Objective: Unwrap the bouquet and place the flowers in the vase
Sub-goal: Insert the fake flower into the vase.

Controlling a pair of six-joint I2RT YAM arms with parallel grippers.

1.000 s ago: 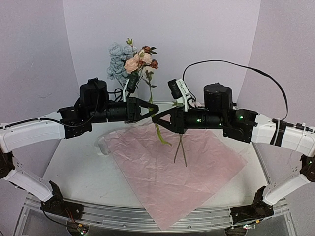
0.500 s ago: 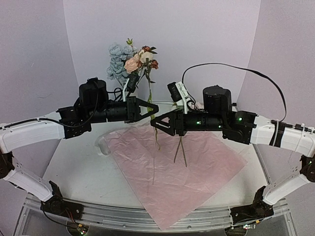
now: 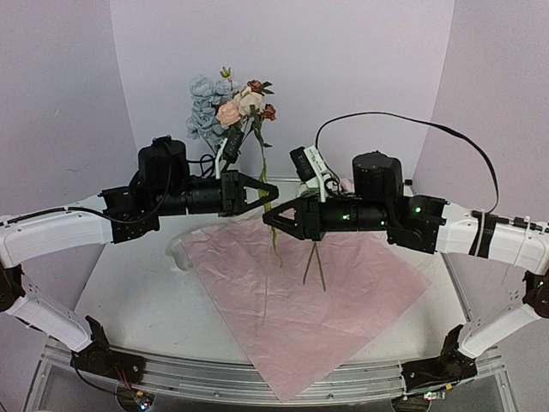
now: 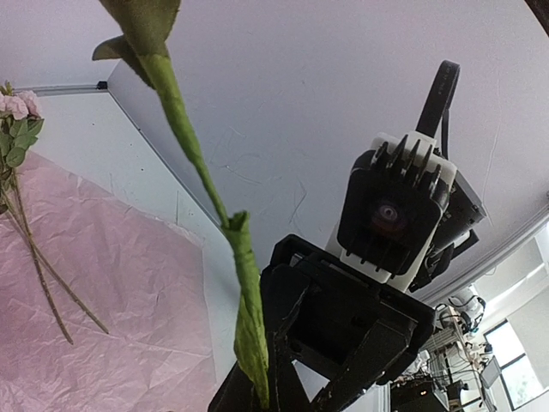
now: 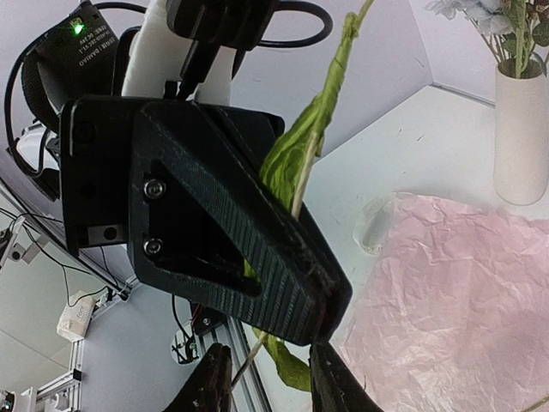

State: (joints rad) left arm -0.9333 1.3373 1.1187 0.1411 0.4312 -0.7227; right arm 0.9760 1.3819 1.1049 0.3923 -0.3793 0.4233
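My left gripper (image 3: pixel 272 188) is shut on the green stem (image 3: pixel 274 244) of one of the flowers, which stands nearly upright with its cream rose (image 3: pixel 250 101) at the top. In the left wrist view the stem (image 4: pixel 206 184) rises from my fingertips (image 4: pixel 257 403). My right gripper (image 3: pixel 268 218) is just below, open, its fingers (image 5: pixel 211 379) on either side of the stem (image 5: pixel 260 345) without pinching it. The off-white vase (image 5: pixel 521 137) holds blue and pink blooms (image 3: pixel 210 112); in the top view my left arm hides the vase. No wrapped bouquet is in view.
The pink paper sheet (image 3: pixel 300 300) lies flat on the white table (image 3: pixel 129 300). Another pink flower (image 4: pixel 15 112) lies on it, stems (image 3: pixel 316 262) pointing toward me. A clear round plastic piece (image 5: pixel 377 225) sits by the paper's left corner. Both arms meet over the table's middle.
My left gripper has shut on the stem. The right gripper has let it go, opened and dropped slightly lower. The flower has swung from tilted to nearly upright.
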